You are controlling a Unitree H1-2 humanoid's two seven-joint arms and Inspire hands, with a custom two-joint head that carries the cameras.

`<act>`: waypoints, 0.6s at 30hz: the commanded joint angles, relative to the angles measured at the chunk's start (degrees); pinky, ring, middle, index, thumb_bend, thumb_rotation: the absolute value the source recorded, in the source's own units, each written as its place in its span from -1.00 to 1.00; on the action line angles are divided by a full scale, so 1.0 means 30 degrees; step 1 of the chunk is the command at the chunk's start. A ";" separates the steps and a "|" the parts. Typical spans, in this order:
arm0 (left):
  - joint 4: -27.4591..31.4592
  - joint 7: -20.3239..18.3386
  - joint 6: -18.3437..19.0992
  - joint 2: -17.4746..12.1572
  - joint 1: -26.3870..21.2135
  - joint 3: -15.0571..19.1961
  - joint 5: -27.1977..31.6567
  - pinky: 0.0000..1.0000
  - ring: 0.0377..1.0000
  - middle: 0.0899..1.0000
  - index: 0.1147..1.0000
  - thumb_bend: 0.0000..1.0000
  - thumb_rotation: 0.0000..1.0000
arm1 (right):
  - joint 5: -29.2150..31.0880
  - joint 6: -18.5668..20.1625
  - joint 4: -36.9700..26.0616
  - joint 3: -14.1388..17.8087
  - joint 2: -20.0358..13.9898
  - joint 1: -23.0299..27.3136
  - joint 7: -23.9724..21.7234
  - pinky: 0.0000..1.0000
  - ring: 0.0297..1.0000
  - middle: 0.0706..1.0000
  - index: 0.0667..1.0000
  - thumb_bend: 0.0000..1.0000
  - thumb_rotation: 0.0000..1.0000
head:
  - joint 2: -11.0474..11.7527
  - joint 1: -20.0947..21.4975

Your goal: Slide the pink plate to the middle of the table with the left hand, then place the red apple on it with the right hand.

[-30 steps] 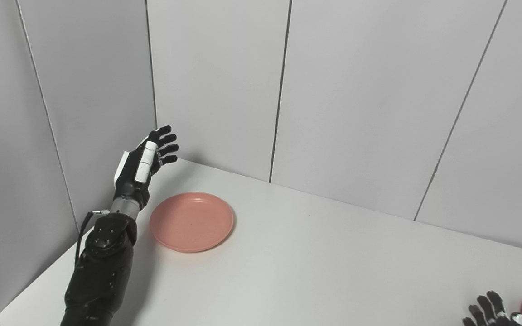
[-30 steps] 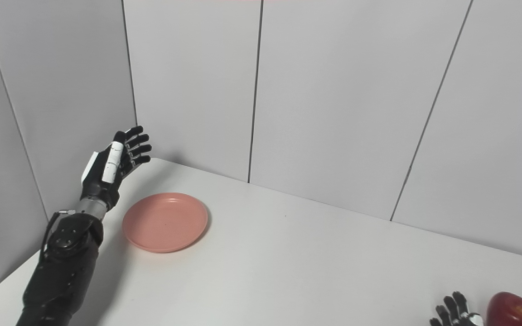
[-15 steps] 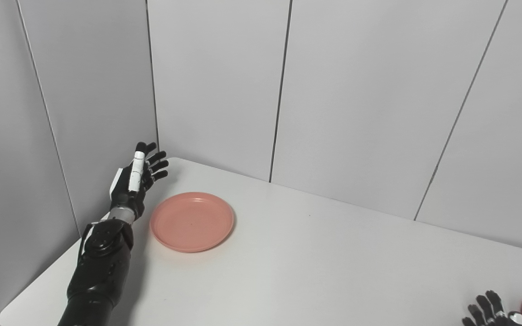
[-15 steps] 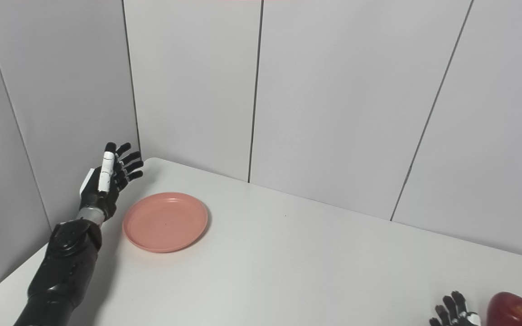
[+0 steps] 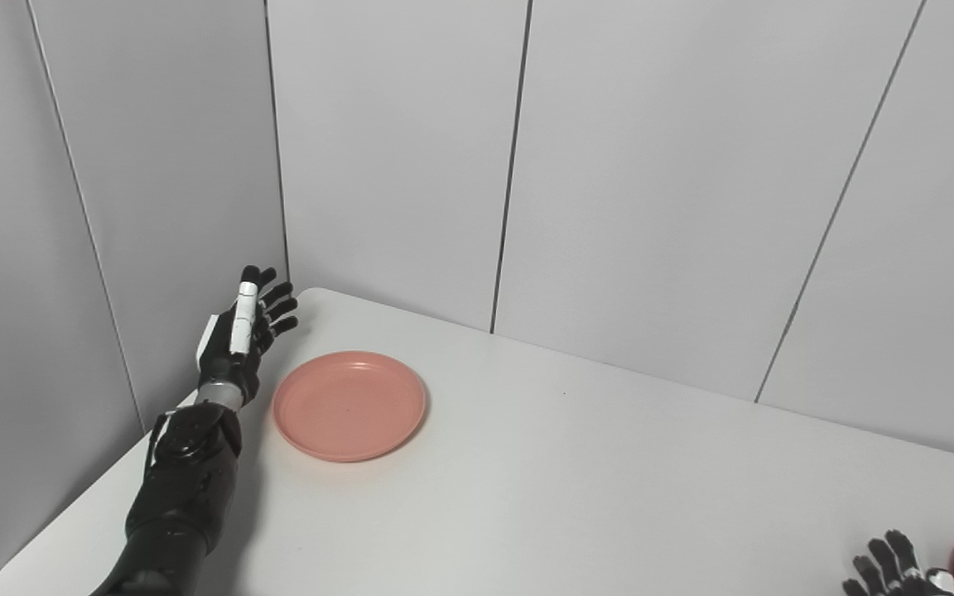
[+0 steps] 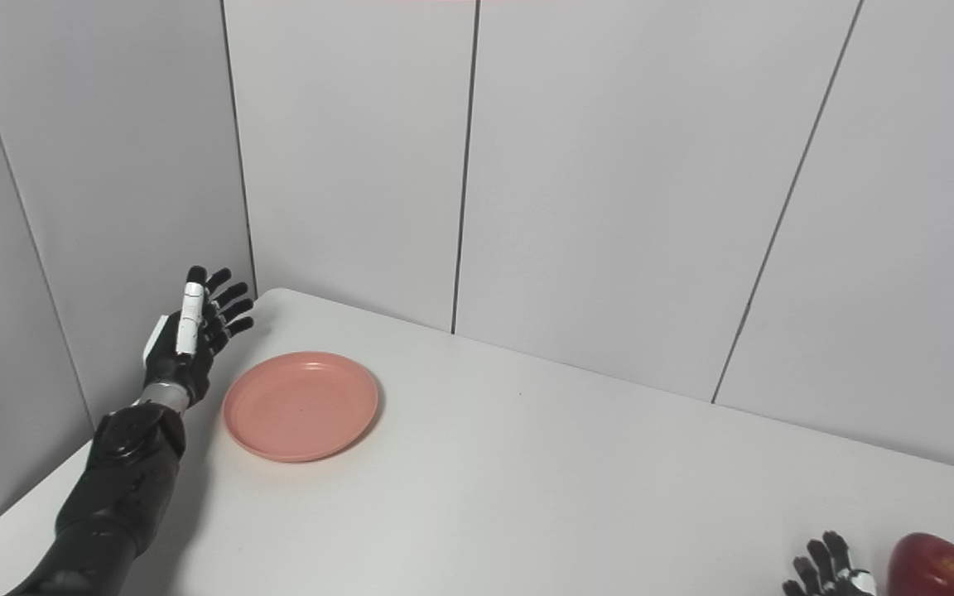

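Note:
The pink plate (image 5: 350, 404) lies empty on the far left part of the white table (image 5: 576, 480). My left hand (image 5: 243, 335) is open, fingers spread, just left of the plate near the table's left edge and close to the side wall; it does not touch the plate. The red apple (image 6: 937, 565) sits at the table's near right corner. My right hand (image 6: 829, 569) is open beside the apple, just left of it, mostly cut off by the picture's bottom edge; it also shows in the left eye view (image 5: 891, 571).
Grey wall panels close in the table at the back and on the left (image 5: 154, 182). The table's left edge (image 5: 71, 521) runs right beside my left forearm.
My left hand has come down and drawn back a little toward the table's left edge, now low beside the plate. Plate, apple and right hand have not moved.

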State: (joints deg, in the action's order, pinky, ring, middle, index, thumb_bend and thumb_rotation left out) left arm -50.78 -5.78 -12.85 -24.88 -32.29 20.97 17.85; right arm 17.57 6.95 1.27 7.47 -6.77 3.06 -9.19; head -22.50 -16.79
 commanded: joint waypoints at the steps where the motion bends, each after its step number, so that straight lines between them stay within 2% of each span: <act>1: -0.0169 -0.0158 -0.1095 -0.0706 -0.1249 -0.0028 -0.0111 0.65 0.69 0.66 0.68 0.73 0.86 | 0.0010 0.0947 0.0494 -0.0163 0.0150 -0.0602 0.0118 1.00 1.00 1.00 1.00 0.64 1.00 | -0.0043 -0.0037; 9: -0.2042 -0.0252 -0.2318 -0.0857 -0.1425 -0.0250 -0.0141 0.68 0.68 0.65 0.69 0.73 0.84 | 0.0084 0.1068 0.0269 -0.0145 0.0078 -0.0722 0.0092 1.00 1.00 1.00 1.00 0.64 1.00 | -0.0158 -0.0066; 16: -0.2122 0.0055 -0.2104 -0.0758 -0.1271 -0.0477 -0.0243 0.68 0.69 0.66 0.72 0.70 0.88 | 0.0117 0.1102 0.0217 -0.0120 0.0038 -0.0756 0.0083 1.00 1.00 1.00 1.00 0.62 1.00 | -0.0205 -0.0057; 18: -0.2221 0.0043 -0.2141 -0.0693 -0.1229 -0.0527 -0.0290 0.67 0.67 0.64 0.69 0.78 0.84 | 0.0135 0.1120 0.0187 -0.0116 0.0045 -0.0771 0.0087 1.00 1.00 1.00 1.00 0.61 1.00 | -0.0205 -0.0057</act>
State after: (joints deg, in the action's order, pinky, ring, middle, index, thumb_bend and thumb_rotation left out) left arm -58.68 -5.59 -17.46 -25.09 -32.77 19.63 17.40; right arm 17.65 6.97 0.63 7.41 -6.79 2.54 -9.20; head -23.03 -16.88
